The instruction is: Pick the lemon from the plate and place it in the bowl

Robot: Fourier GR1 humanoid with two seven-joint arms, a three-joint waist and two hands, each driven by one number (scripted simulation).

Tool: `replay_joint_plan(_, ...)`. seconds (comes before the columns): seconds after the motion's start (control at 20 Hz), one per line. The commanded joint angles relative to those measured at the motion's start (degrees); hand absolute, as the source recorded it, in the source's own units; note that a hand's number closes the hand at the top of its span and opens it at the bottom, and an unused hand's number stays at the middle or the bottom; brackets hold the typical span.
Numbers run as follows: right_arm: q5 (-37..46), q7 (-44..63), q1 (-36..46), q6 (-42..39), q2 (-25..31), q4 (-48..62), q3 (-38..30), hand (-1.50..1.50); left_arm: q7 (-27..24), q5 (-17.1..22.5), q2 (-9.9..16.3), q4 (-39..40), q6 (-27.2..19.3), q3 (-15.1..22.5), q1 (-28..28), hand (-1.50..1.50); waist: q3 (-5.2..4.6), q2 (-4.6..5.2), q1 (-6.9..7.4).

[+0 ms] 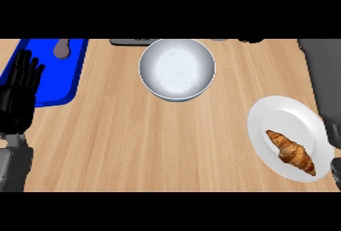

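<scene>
A white plate [279,113] lies at the right of the wooden counter with a brown croissant [292,152] on it; I see no lemon anywhere. A grey-white bowl [177,67] stands at the back centre with nothing in it. My left hand [16,97] rests at the left edge, fingers straight and pointing up, holding nothing, far from both plate and bowl. My right forearm [335,168] shows large along the right edge beside the plate.
A blue tray [57,90] sits at the back left, partly behind my left hand, with a small brownish item [62,48] on it. My grey right arm reaches in over the counter on the right. Dark objects [133,42] line the back edge.
</scene>
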State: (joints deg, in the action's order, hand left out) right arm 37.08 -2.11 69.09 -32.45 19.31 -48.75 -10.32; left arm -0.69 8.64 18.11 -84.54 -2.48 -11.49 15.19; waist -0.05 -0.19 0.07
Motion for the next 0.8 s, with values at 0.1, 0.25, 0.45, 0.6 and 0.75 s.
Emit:
replay_joint_plan(0.1,1.49,4.49,-1.52,2.13,-6.67,0.31,3.47,1.5,-0.21,0.52,0.55,-0.43,1.49,-0.59,-0.39,0.0,0.03,0.25,0.51)
replay_joint_plan(0.25,4.84,3.36,-3.53,8.09,-10.38,2.96,6.4,1.5,-2.24,-0.84,-1.41,-0.1,0.45,0.55,-1.49,0.0,0.03,0.51,0.94)
replay_joint_plan(0.45,10.01,3.22,-5.44,16.08,-11.57,5.15,9.22,1.5,-3.13,-1.82,-1.29,0.65,0.62,0.85,-1.09,0.0,0.03,0.57,0.91)
replay_joint_plan(0.6,11.72,8.77,-3.4,22.29,-16.81,11.94,8.55,1.5,-3.02,-0.7,-1.05,1.9,1.61,0.2,-0.48,0.0,0.0,0.86,1.67)
replay_joint_plan(0.75,10.71,7.55,-5.95,24.92,-16.08,15.48,6.32,-1.5,-1.51,-1.03,-2.05,0.29,0.5,0.93,0.12,0.0,0.05,0.68,1.15)
